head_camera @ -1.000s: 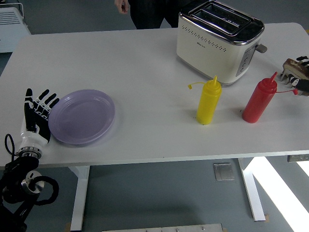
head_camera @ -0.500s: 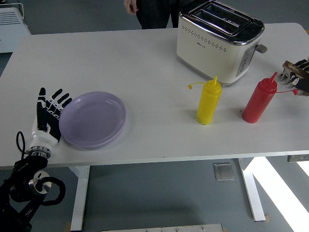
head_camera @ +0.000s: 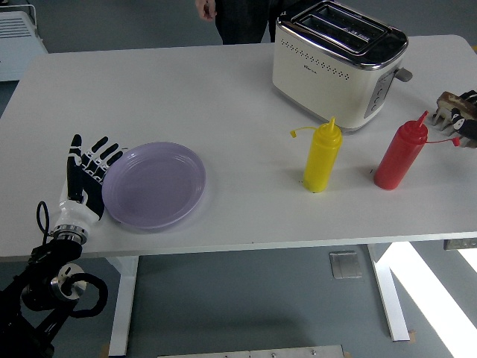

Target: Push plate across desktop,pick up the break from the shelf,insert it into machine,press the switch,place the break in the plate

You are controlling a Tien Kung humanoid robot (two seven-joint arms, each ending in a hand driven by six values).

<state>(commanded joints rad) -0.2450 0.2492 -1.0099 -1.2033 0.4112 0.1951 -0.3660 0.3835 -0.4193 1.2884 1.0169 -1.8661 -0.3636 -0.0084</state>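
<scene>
A lilac plate lies on the white table near its front left. My left hand stands open, fingers straight, flat against the plate's left rim. A cream two-slot toaster stands at the back right, its lever on the right end. At the right edge my right hand is curled around a brown slice of bread, just right of the red bottle.
A yellow squeeze bottle and a red squeeze bottle stand in front of the toaster. A person in dark clothes stands at the far side, one hand hanging above the table's back edge.
My left hand has slid to the right, pushing the plate with it across the table. The right hand with the bread has barely moved.
</scene>
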